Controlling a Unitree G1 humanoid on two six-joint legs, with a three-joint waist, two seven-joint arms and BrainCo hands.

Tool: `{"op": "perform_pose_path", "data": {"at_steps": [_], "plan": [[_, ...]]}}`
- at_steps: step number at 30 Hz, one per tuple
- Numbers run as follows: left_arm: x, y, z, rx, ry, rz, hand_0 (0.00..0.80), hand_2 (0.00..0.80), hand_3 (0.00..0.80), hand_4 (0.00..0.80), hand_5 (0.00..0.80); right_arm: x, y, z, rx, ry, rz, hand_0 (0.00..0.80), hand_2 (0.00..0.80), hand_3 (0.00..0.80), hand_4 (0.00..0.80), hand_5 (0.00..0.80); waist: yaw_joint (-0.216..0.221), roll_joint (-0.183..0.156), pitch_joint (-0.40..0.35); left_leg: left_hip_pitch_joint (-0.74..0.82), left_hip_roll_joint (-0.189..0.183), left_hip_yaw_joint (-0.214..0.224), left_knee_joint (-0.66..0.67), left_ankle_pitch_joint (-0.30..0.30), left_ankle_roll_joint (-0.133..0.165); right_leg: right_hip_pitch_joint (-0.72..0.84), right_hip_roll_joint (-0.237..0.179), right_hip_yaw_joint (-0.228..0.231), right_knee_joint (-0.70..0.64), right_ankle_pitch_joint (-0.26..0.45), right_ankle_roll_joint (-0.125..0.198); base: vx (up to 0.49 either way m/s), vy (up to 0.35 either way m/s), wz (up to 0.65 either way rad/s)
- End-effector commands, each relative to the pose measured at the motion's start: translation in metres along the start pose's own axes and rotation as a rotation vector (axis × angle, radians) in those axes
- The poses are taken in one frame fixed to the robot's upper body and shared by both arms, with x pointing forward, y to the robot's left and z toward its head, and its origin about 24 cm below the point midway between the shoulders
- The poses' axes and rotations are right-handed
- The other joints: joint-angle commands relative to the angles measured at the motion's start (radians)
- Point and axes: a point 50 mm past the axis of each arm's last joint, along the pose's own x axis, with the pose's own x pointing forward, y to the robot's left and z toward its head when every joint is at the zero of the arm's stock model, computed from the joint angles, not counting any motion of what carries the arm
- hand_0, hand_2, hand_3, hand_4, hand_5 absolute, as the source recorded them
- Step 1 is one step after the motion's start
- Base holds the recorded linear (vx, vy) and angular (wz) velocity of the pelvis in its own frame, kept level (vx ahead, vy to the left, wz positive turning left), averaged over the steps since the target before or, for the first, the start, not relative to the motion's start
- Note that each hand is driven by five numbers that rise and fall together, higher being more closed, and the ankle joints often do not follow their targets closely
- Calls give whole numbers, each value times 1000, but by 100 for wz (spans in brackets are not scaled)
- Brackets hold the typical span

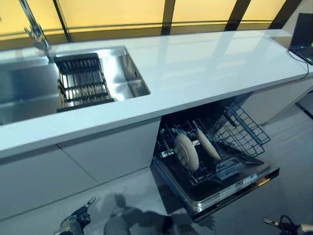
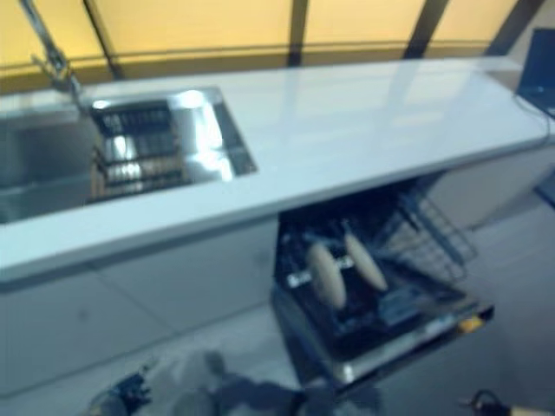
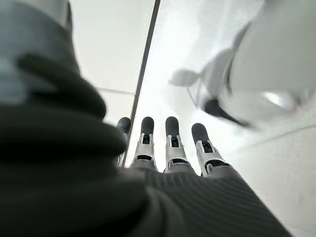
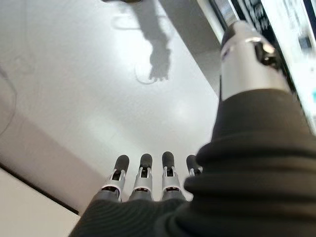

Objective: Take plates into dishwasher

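Two beige plates stand on edge in the lower rack (image 1: 215, 147) of the open dishwasher (image 1: 230, 188) under the counter: one plate (image 1: 187, 152) on the left, the other plate (image 1: 208, 145) just right of it. My left hand (image 1: 73, 224) hangs low at the bottom left, far from the rack; its wrist view shows its fingers (image 3: 173, 143) straight and empty over the floor. My right hand (image 1: 288, 226) hangs at the bottom right; its fingers (image 4: 143, 177) are straight and hold nothing.
A white counter (image 1: 195, 68) runs across the view with a steel sink (image 1: 29, 88) at the left holding a dark dish rack (image 1: 83, 83). A tap (image 1: 34, 29) stands behind it. A laptop (image 1: 303, 34) sits at the far right end.
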Motion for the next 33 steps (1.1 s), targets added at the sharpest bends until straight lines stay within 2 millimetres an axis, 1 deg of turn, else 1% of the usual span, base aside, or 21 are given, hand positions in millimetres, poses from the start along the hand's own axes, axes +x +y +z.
{"op": "perform_pose_path", "data": {"at_steps": [1, 2, 4, 6, 8, 12, 14, 15, 16, 18, 19, 21, 22, 25, 27, 28, 29, 30, 31, 32, 33], "plan": [[1, -10, 29, 12, -87, -27, 0, 0, 0, 0, 0, -5, -22, -5, 4, 48, -81, 0, 0, 0, 0, 0, -42, 51, -32, 214, -61, -2, -413, -49, 116, -111, 111, 59, 101, -10, 13, -325, 194, 45], [1, -11, 32, 22, -91, -32, 0, 0, 0, 0, 0, -3, -16, -5, 24, 47, -72, 0, 0, 0, 0, 0, -42, 49, -25, 217, -76, -16, -447, -67, 128, -146, 104, 50, 125, 1, 26, -321, 66, 57], [1, -11, 35, 18, -104, -37, 0, 0, 0, 0, 0, -1, -6, -7, 19, 52, -45, 0, 0, 0, 0, 0, -36, 38, -14, 216, -91, -39, -461, -77, 139, -167, 97, 55, 103, 41, 41, -287, -7, 59], [0, -7, 35, 27, -101, -34, 0, 0, 0, 0, 0, 0, -3, -6, 28, 57, -36, 0, 0, 0, 0, 0, -24, 32, -4, 217, -91, -33, -479, -69, 140, -170, 88, 43, 66, 78, 58, -276, 13, 25], [-1, 2, 29, 19, -97, -19, 0, 0, 0, 0, 0, -2, -5, -2, 26, 68, -38, 0, 0, 0, 0, 0, -14, 28, -3, 216, -101, -34, -493, -65, 150, -163, 85, 45, 30, 99, 66, -244, 83, 3], [-2, 5, 32, 40, -119, -20, 0, 0, 0, 0, 0, -2, -7, -6, 19, 84, -39, 0, 0, 0, 0, 0, -19, 20, -4, 210, -117, -19, -469, -81, 163, -174, 70, 54, 5, 133, 83, -120, 81, -6], [-2, 3, 38, 86, -133, -26, 0, 0, 0, 0, 0, 1, -4, -15, 37, 88, -38, 0, 0, 0, 0, 0, -24, 8, 9, 204, -135, -12, -449, -95, 175, -190, 53, 59, -33, 191, 116, -145, 61, -11], [-2, 3, 39, 107, -134, -22, 0, 0, 0, 0, 0, 2, -3, -19, 51, 90, -38, 0, 0, 0, 0, 0, -30, 5, 14, 202, -141, -13, -446, -94, 175, -199, 52, 57, -79, 210, 128, -138, 46, -9], [-2, 3, 40, 115, -133, -19, 0, 0, 0, 0, 0, 3, -4, -22, 60, 87, -39, 0, 0, 0, 0, 0, -34, 9, 18, 203, -142, -19, -451, -88, 173, -207, 56, 63, -94, 219, 132, -121, 37, -5], [-2, 6, 38, 120, -118, -4, 0, 0, 0, 0, 0, 4, -1, -27, 145, 70, -15, 0, 0, 0, 0, 0, -47, 24, 26, 203, -139, -44, -468, -64, 173, -229, 56, 115, -81, 234, 126, -124, 2, -4], [-3, 10, 36, 119, -112, 0, 0, 0, 0, 0, 0, 5, 0, -29, 167, 66, -5, 0, 0, 0, 0, 0, -47, 27, 27, 201, -137, -47, -473, -56, 176, -232, 52, 125, -65, 236, 124, -181, -50, -4], [-5, 24, 30, 93, -84, 16, 0, 0, 0, 0, 0, 8, 13, -32, 240, 52, 33, 0, 0, 0, 0, 0, -28, 39, 26, 191, -123, -38, -496, -31, 181, -215, 19, 124, 21, 236, 116, -243, -93, -6], [-6, 29, 27, 76, -68, 19, 0, 0, 0, 0, 0, 10, 23, -33, 258, 50, 61, 0, 0, 0, 0, 0, -15, 48, 23, 180, -113, -32, -504, -18, 183, -197, -4, 136, 72, 228, 110, -227, -103, -16], [-6, 34, 21, 53, -42, 18, 0, 0, 0, 0, 0, 14, 41, -39, 307, 41, 85, 0, 0, 0, 0, 0, -2, 59, 9, 143, -95, -29, -487, -10, 190, -168, -38, 179, 132, 207, 95, -178, -136, -45], [-7, 37, 17, 19, -28, 18, 0, 0, 0, 0, 0, 16, 57, -41, 364, 32, 127, 0, 0, 0, 0, 0, 20, 63, 3, 108, -67, -21, -437, -20, 187, -134, -85, 165, 149, 183, 83, -201, -275, -4], [-7, 37, 16, -2, -26, 19, 0, 0, 0, 0, 0, 17, 71, -40, 400, 35, 144, 0, 0, 0, 0, 0, 40, 56, 4, 75, -37, 2, -384, -35, 179, -106, -123, 132, 131, 163, 86, -237, -456, -29], [-6, 35, 16, -17, -29, 24, 0, 0, 0, 0, 0, 18, 82, -39, 412, 33, 159, 0, 0, 0, 0, 0, 58, 46, 8, 54, -8, 35, -343, -42, 165, -72, -125, 75, 80, 126, 98, -219, -516, -47], [-6, 32, 15, -35, -36, 27, 0, 0, 0, 0, 0, 18, 89, -38, 437, 39, 168, 0, 0, 0, 0, 0, 67, 42, 11, 43, 11, 37, -332, -39, 153, -58, -118, 64, 60, 99, 107, -127, -330, -48], [-6, 32, 15, -39, -38, 28, 0, 0, 0, 0, 0, 18, 90, -38, 438, 40, 169, 0, 0, 0, 0, 0, 67, 43, 12, 42, 14, 36, -331, -38, 151, -56, -116, 63, 59, 97, 107, -127, -269, -47], [-5, 28, 14, -69, -50, 19, 0, 0, 0, 0, 0, 18, 98, -38, 456, 42, 186, 0, 0, 0, 0, 0, 65, 50, 21, 39, 31, 22, -345, -16, 136, -63, -85, 81, 66, 54, 111, -126, -188, -40], [-4, 24, 15, -65, -54, 6, 0, 0, 0, 0, 0, 18, 101, -37, 470, 38, 194, 0, 0, 0, 0, 0, 67, 53, 25, 40, 36, 21, -361, -3, 130, -64, -80, 73, 71, 44, 112, -122, -171, -37]]}}
